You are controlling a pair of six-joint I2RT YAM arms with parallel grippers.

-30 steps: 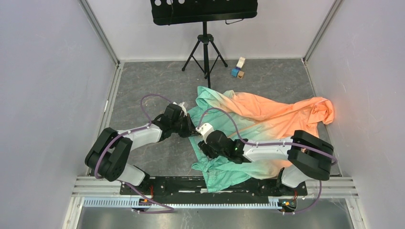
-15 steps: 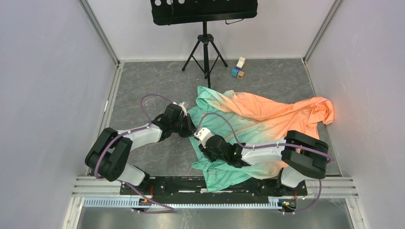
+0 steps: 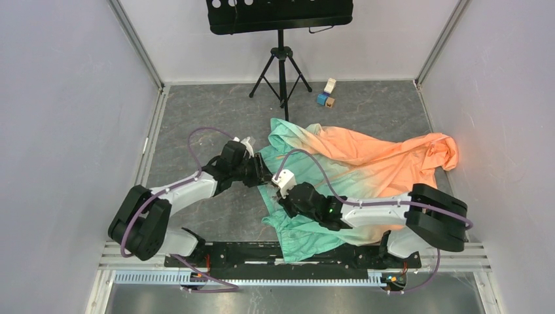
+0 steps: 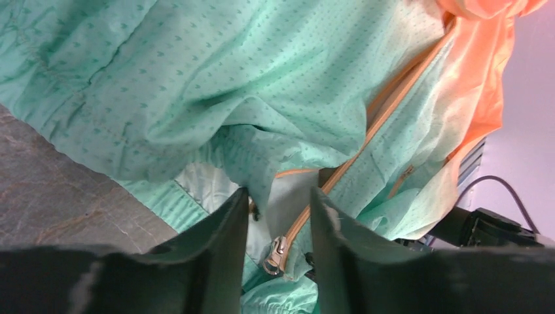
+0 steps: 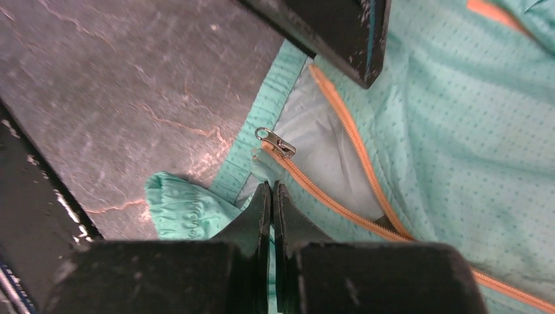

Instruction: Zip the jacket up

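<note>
Mint wrinkled jacket, orange zipper tape

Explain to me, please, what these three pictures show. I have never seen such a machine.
These are two robot arms, the left arm and the right arm, fixed at the near edge of a grey table. The wide picture is taken from above and behind them. The other two come from a camera on each wrist; the dark shapes at the bottom are that arm's own fingers. On the table lies a green and orange jacket, with small blocks and a stand behind it. The left gripper is open, the zipper pull showing between its fingers. The right gripper is shut at the hem; whether it pinches cloth, I cannot tell.
</note>
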